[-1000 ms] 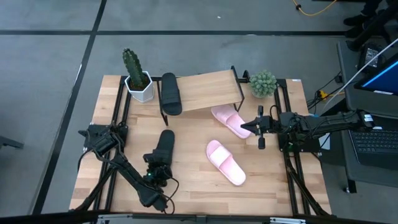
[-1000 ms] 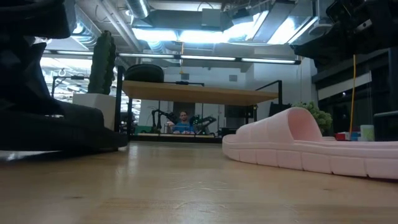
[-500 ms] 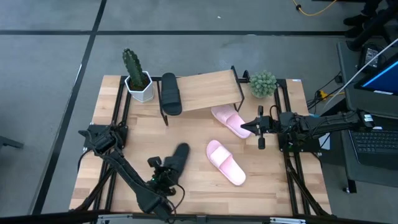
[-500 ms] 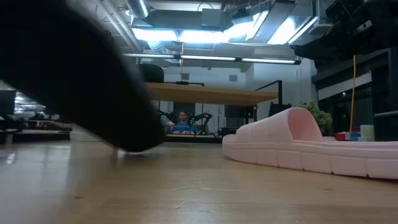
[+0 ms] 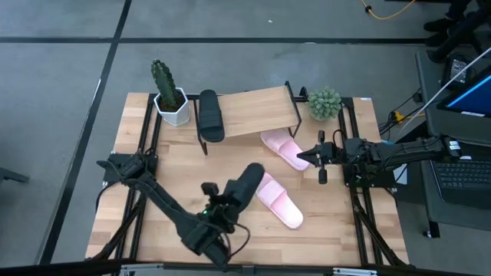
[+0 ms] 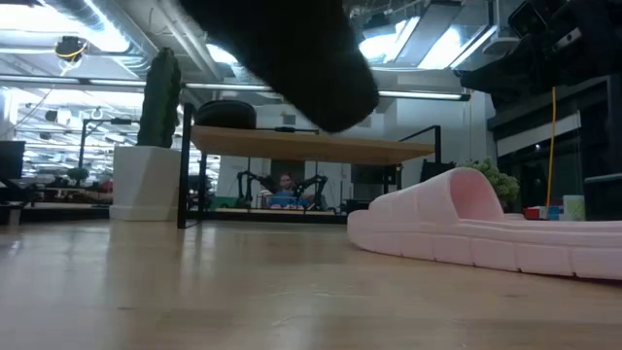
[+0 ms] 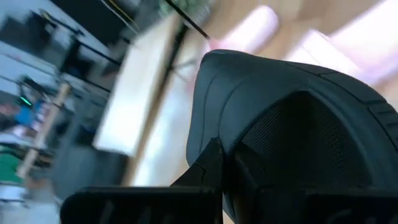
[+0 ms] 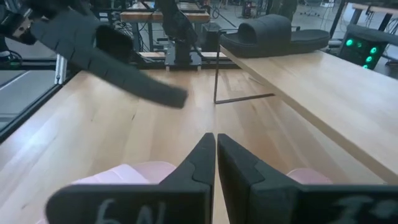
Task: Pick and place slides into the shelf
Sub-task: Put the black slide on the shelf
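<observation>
— Overhead first: what is the left claw (image 5: 227,201) doing?
— Clamped on a black slide (image 5: 245,186), carried above the desk (image 5: 138,230), its far end over the toe of a pink slide (image 5: 278,198). The left arm reaches in from the desk's left edge, folded low across the near side.
— And the right claw (image 5: 305,157)?
— Fingers pressed together, gripping nothing, poised by the second pink slide (image 5: 282,147) that pokes from under the shelf (image 5: 249,112). Another black slide (image 5: 209,115) lies on the shelf's left end.
— Low view?
— The held black slide (image 6: 292,53) hangs at the top, clear of the desk, which the overhead cannot confirm. The pink slide (image 6: 476,233) rests flat.
— Left wrist view?
— The fingers grip the black slide (image 7: 292,130); everything beyond is blurred.
— Right wrist view?
— The right claw (image 8: 215,155) is closed above the wood; the carried black slide (image 8: 106,59) shows tilted in the air.
</observation>
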You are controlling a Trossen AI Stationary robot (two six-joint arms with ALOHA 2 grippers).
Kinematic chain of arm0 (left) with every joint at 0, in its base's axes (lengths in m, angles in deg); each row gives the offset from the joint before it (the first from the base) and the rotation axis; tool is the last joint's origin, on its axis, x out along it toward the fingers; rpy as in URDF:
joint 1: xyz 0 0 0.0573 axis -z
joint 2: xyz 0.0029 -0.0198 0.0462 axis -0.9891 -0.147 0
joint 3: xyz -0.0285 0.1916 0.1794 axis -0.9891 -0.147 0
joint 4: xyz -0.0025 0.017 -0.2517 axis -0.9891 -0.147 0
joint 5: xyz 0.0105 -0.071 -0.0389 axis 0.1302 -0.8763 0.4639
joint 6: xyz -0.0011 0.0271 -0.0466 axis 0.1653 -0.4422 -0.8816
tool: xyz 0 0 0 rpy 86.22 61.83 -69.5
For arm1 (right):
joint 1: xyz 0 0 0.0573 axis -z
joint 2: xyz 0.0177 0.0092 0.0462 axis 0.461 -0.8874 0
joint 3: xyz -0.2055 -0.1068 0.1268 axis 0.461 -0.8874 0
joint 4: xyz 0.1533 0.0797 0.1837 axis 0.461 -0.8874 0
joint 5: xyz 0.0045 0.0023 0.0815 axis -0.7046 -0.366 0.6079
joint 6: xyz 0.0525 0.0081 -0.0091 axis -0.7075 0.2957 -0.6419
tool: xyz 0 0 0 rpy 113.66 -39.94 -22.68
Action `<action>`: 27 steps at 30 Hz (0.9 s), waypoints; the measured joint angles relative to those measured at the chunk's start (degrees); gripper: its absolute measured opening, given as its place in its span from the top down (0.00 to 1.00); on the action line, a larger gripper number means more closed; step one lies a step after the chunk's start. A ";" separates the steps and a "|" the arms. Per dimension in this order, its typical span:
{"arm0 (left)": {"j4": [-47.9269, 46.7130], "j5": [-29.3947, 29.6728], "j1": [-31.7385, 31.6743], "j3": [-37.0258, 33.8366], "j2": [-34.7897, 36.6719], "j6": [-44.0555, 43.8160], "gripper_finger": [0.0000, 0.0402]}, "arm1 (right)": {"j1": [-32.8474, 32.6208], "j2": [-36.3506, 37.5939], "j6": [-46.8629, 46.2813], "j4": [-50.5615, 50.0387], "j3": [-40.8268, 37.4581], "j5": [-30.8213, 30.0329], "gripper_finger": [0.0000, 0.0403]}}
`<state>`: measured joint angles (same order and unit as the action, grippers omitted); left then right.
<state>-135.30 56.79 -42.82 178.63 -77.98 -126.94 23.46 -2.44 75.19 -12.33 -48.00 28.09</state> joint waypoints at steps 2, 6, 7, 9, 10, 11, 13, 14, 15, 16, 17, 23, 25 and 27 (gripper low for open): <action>0.01 1.91 -1.46 2.19 0.00 4.76 0.99 | 0.00 0.00 -0.34 -0.09 0.00 0.02 0.95; -0.02 6.19 -4.37 7.61 0.00 14.46 0.99 | 0.00 0.01 -0.36 -0.09 0.00 0.02 0.95; -0.02 7.40 -5.10 9.01 0.00 16.48 0.99 | 0.00 0.00 -0.36 -0.09 0.00 0.02 0.95; -0.04 10.03 -6.75 11.85 0.00 20.40 0.99 | 0.00 0.00 -0.36 -0.09 0.00 0.02 0.95; -0.04 11.17 -7.57 13.36 0.00 22.11 0.99 | 0.00 0.01 -0.36 -0.08 0.00 0.02 0.95; -0.03 12.21 -8.38 14.89 0.00 23.90 0.99 | 0.00 0.00 -0.36 -0.07 0.00 0.02 0.95; -0.04 14.06 -10.08 17.88 0.05 26.85 0.99 | 0.00 0.01 -0.36 -0.07 0.00 0.02 0.95; -0.06 14.75 -10.98 19.25 0.07 28.05 0.99 | 0.00 0.00 -0.36 -0.07 0.00 0.02 0.95; -0.04 15.10 -11.97 20.52 0.09 29.08 0.99 | 0.00 0.00 -0.36 -0.07 0.00 0.02 0.95; 0.13 15.16 -13.00 21.33 0.15 29.71 0.99 | 0.00 0.02 -0.36 -0.07 0.00 0.02 0.95; 0.64 15.49 -14.21 21.25 0.51 30.27 0.99 | 0.00 0.00 -0.36 -0.07 0.00 0.02 0.95; 0.51 15.38 -21.15 20.62 1.51 33.10 0.99 | 0.00 0.00 -0.36 -0.14 0.00 -0.02 0.95; 0.56 15.48 -23.24 20.60 1.49 34.70 0.99 | 0.00 0.02 -0.40 -0.14 0.00 -0.02 0.95; 0.63 15.17 -25.44 20.60 1.49 35.76 0.99 | -0.02 0.00 -0.41 -0.15 0.00 -0.02 0.95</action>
<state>-134.66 71.96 -68.26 199.23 -76.49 -91.18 23.44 -2.44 74.78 -12.48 -48.00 28.06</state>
